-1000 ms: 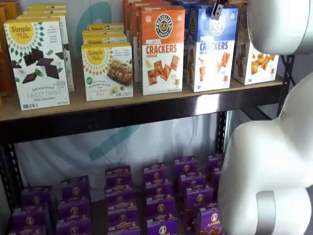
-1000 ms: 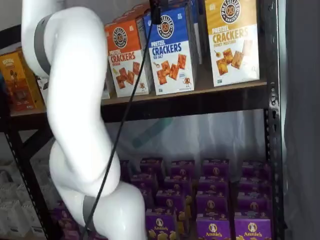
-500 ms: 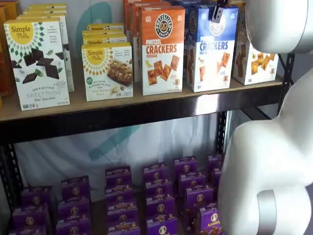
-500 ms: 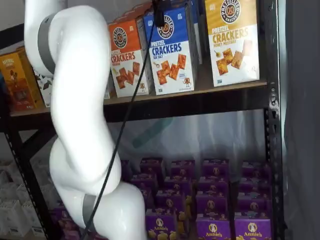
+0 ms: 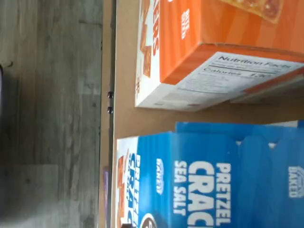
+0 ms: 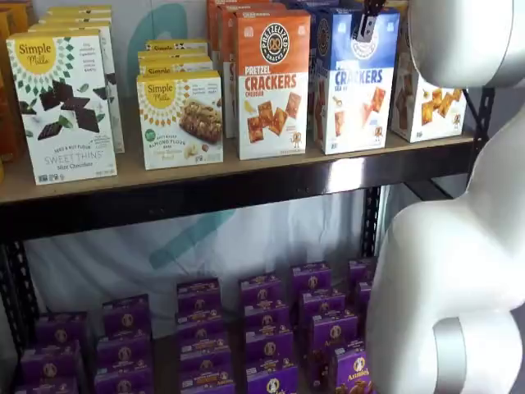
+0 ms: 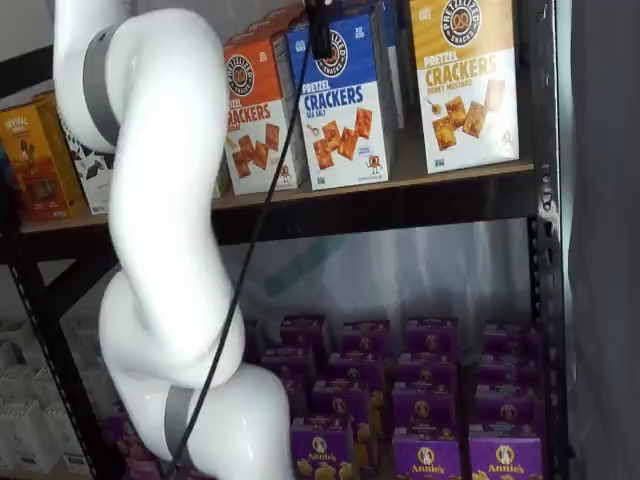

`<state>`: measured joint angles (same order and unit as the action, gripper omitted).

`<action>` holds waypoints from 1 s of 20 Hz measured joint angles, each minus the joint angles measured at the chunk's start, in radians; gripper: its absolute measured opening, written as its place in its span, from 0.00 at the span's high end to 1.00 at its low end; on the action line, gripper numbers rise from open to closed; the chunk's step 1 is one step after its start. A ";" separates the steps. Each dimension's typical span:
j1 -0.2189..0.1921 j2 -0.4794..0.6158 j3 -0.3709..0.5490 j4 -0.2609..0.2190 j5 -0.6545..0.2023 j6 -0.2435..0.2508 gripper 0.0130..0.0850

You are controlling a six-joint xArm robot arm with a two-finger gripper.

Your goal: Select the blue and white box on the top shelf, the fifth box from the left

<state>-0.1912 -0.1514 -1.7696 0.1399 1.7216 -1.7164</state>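
The blue and white box (image 6: 353, 90) stands upright on the top shelf (image 6: 246, 187), and both shelf views show it, with its blue top and "CRACKERS" lettering (image 7: 345, 110). The gripper (image 6: 366, 20) shows only as a black finger hanging from above, in front of the box's logo (image 7: 320, 26). No gap between fingers shows, so I cannot tell its state. The wrist view looks down on the blue box's top (image 5: 204, 180) and the tan shelf board (image 5: 127, 118).
An orange Cheddar cracker box (image 6: 272, 82) stands close on its left, a yellow-topped one (image 7: 462, 80) on its right. Simple Mills boxes (image 6: 61, 107) fill the shelf's left. Purple boxes (image 6: 262, 328) crowd the lower shelf. The white arm (image 7: 160, 250) and its cable (image 7: 250, 240) hang before the shelves.
The arm's white links have shifted slightly sideways in both shelf views. The black finger has stayed at the blue box's top. No box has moved.
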 joint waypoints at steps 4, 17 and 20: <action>0.018 0.007 -0.009 -0.026 0.015 0.009 0.00; 0.051 0.096 -0.164 -0.085 0.154 0.027 0.00; 0.054 0.098 -0.164 -0.090 0.154 0.028 0.00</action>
<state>-0.1370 -0.0538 -1.9332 0.0495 1.8752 -1.6885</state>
